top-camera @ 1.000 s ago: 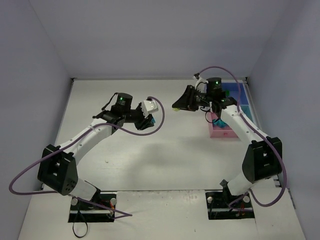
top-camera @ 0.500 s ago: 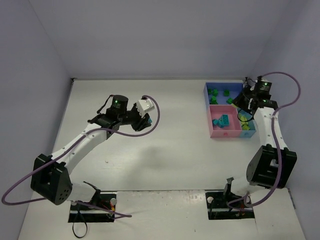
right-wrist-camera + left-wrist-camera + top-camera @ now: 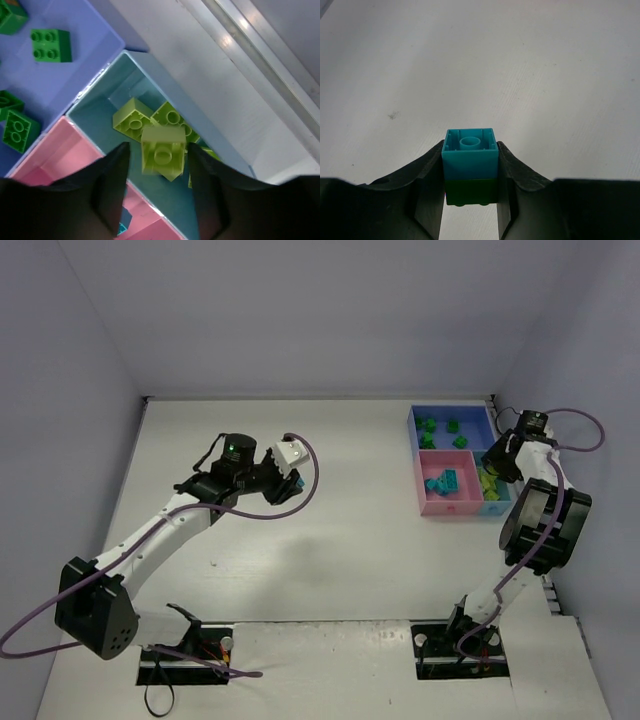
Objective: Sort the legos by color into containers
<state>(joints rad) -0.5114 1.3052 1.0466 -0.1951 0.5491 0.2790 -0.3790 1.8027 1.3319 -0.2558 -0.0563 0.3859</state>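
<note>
Clamping a two-brick stack [image 3: 470,172] by its flat sides, my left pincer [image 3: 470,150] holds it above the table [image 3: 330,550], a little toward 11 o'clock from the table's middle. A cyan brick [image 3: 470,157] is joined to a dark green brick [image 3: 470,191], and the cyan one's hollow underside is showing. I judge them to be hard, stiff, very light plastic with glossy walls. There's no fear of crushing them, but they could twist or squirt out if pinched off-centre. The flat opposing walls are the place to grip, never the studs. My pads seem to span both colours, so splitting them probably needs the other pincer on one brick alone.

My right pincer [image 3: 157,147] hangs over the light blue tray [image 3: 145,90] at the table's 2 o'clock. Its jaws are apart, and a yellow-green brick [image 3: 162,152] sits tilted and loose between them, with a gap showing on one side. More yellow-green ones lie below. In that view dark green pieces sit in the blue tray [image 3: 75,30] at 10 o'clock, and the pink tray [image 3: 55,155] is at 8 o'clock.

The table is a pale, matt, faintly scuffed sheet. Plain grey-lilac walls [image 3: 300,310] box it in at 9, 12 and 3 o'clock, the 3 o'clock one close beside the trays.
</note>
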